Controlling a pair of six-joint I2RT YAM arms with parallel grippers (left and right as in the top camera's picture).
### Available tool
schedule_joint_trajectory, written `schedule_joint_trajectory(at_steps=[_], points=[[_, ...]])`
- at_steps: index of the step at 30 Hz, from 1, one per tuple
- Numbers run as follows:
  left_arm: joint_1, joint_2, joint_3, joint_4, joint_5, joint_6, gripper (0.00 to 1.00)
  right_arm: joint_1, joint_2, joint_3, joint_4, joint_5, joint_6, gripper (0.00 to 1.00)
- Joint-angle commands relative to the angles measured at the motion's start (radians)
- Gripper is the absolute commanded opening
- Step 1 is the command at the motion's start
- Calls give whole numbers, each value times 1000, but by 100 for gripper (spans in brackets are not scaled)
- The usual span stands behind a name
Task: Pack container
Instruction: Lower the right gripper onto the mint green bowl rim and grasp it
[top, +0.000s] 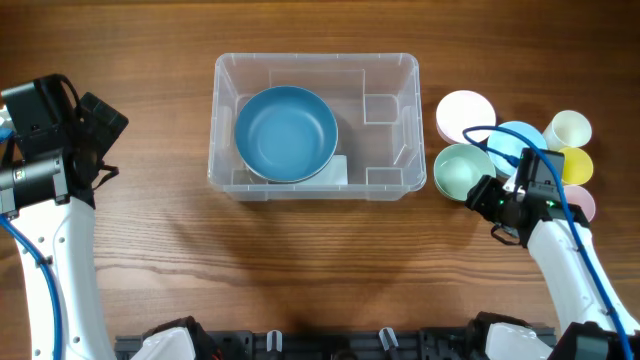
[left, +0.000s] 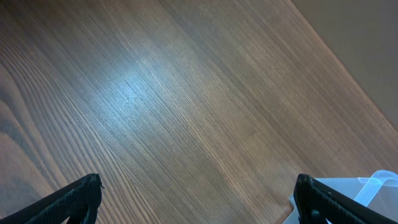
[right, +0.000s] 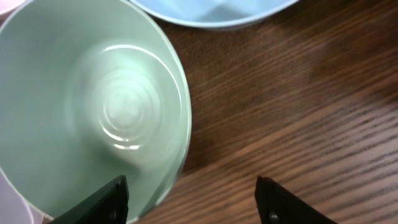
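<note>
- At mid-table: the container (top: 316, 60), clear and rectangular, upright, mouth open, long side running left to right.
- Inside it, in the left part: a blue bowl (top: 285, 133), mouth up, covering most of a white label (top: 339, 172) on the floor.
- Just right of the container, on the wooden table (top: 150, 260): a tight cluster of dishes.
- Nearest the container's near right corner: a mint-green bowl (right: 93, 106), mouth up.
- On its far side a white bowl (top: 465, 113); on its far right a light-blue bowl (top: 520, 138).
- Farther right a cream cup (top: 570, 128) and a yellow cup (top: 577, 164), with a pink dish (top: 584, 206) at the near right, partly hidden by the arm.
- Right gripper (right: 193, 196): released, jaws apart, astride the near right rim of the mint-green bowl. One finger over the bowl's inside, the other over bare wood outside. No clamp on the rim visible.
- Left gripper (left: 199, 186): at the far left of the table, well apart from the container. Spread wide, grasping nothing, only wood grain between the fingers.
</note>
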Motion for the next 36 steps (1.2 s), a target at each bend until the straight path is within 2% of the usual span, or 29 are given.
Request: schedule_joint_trajectory(at_steps=[1,8,28,33,36], points=[[5,4,8,-1,5,5,100,-2,7,-24,32,-14,55,61],[5,4,8,-1,5,5,100,-2,7,-24,51,-16,69,50],[5,4,8,-1,5,5,100,-2,10,-24,120,-47,100,50],[5,4,8,-1,5,5,100,-2,76,-24,145,-50,102,50],[5,4,8,-1,5,5,100,-2,99,-24,154,-50,101,41]])
